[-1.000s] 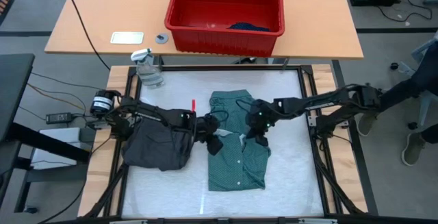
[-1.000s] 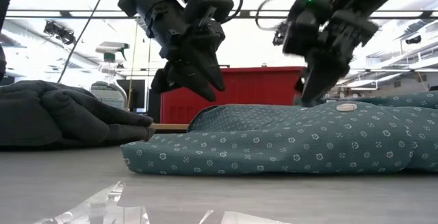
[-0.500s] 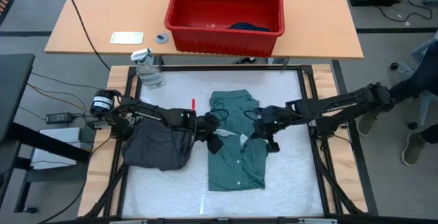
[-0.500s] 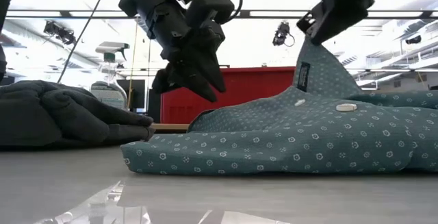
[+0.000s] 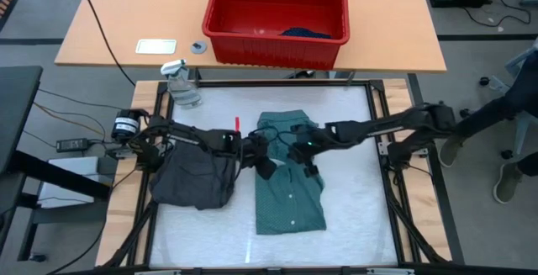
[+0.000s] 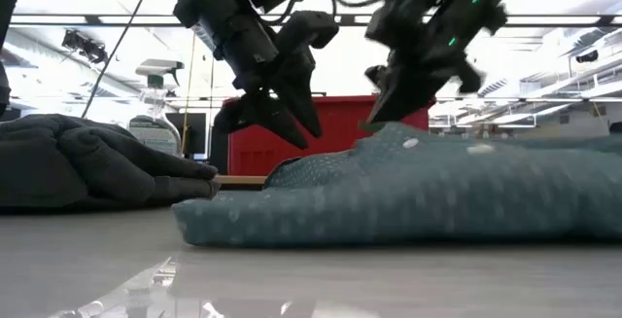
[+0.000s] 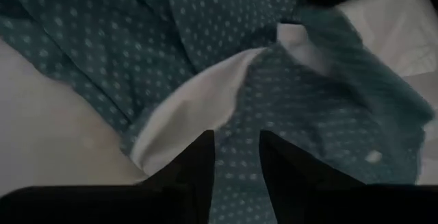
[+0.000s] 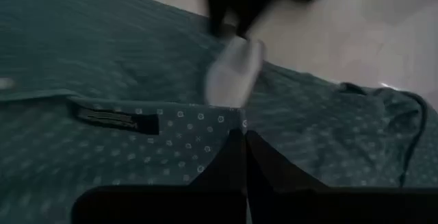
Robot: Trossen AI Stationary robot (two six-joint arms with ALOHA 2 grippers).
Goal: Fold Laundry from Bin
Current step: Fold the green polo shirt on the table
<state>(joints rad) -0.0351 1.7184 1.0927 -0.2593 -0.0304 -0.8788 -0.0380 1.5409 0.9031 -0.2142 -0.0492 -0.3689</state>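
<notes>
Teal-green dotted shirt [image 5: 290, 193] lying flat mid-table on white padded table [image 5: 353, 224], long axis running from near edge toward the bin, collar end toward the bin. Right claw [image 5: 308, 150] over shirt's upper middle, fingers pressed together and pinching a fold of the teal fabric; in right wrist view, label strip and dotted cloth right at the fingertips. Left claw [image 5: 262, 164] at shirt's left edge, fingers [image 7: 198, 162] a little apart, hovering just above the cloth, nothing gripped. Dark grey garment [image 5: 195, 178] bunched in a pile left of the shirt, under the left arm. Red bin [image 5: 277, 10] on the wooden table beyond the mat, with a dark blue piece [image 5: 304, 33] inside at its near wall. Spray bottle [image 5: 181, 83] at the mat's far-left corner.
</notes>
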